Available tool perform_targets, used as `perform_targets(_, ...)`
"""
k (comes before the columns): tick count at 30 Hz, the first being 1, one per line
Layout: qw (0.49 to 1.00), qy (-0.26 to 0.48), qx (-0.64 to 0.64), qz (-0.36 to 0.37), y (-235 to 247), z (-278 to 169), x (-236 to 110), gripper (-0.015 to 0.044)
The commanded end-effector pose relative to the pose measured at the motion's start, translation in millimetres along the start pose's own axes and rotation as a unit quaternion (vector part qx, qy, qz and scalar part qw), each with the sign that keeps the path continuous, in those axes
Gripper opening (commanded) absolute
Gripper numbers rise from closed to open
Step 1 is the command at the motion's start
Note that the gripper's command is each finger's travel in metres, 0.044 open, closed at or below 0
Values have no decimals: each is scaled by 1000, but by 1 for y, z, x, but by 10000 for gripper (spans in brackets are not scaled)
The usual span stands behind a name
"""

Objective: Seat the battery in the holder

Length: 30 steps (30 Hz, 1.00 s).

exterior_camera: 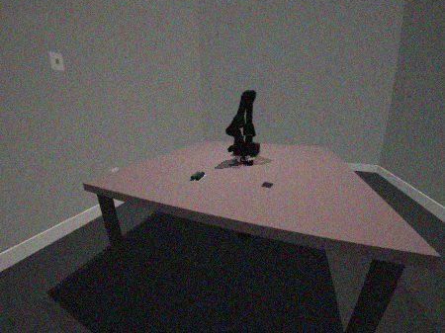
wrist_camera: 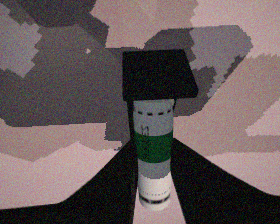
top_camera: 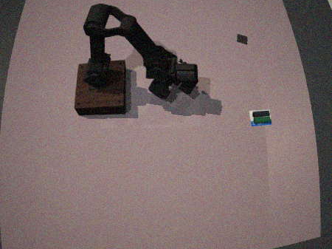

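The battery [wrist_camera: 154, 122], grey with a green band and a white near end, is between the fingers in the wrist view. My gripper [wrist_camera: 152, 145] [exterior_camera: 245, 160] is shut on it, one dark finger on each side. The black holder [wrist_camera: 159, 75] shows as a raised end block beyond the battery, with thin dark sides along the battery's far part. The battery's far end reaches this block, and its tip is hidden there. The spring and the lip cannot be made out. I cannot tell whether the battery touches the spring or lies flat. In the top view the arm hides battery and holder.
A small white and blue tray [top_camera: 251, 113] with a black piece and a green piece stands right of the arm in the top view. A small dark square [top_camera: 242, 38] [exterior_camera: 267, 185] lies apart on the table. The arm's wooden base [top_camera: 99, 101] is at the left.
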State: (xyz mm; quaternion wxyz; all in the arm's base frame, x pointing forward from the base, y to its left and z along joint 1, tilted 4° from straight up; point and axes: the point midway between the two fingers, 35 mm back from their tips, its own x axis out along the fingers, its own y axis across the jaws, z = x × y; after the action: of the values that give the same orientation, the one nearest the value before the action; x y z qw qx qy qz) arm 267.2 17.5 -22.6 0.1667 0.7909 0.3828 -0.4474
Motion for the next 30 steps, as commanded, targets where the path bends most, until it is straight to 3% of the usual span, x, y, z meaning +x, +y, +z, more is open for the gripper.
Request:
perform_targets(1,1000,-4,2,1,-1,6,-2,63)
perform_targets(30,994,-112,6,-18,0,-1,11,63)
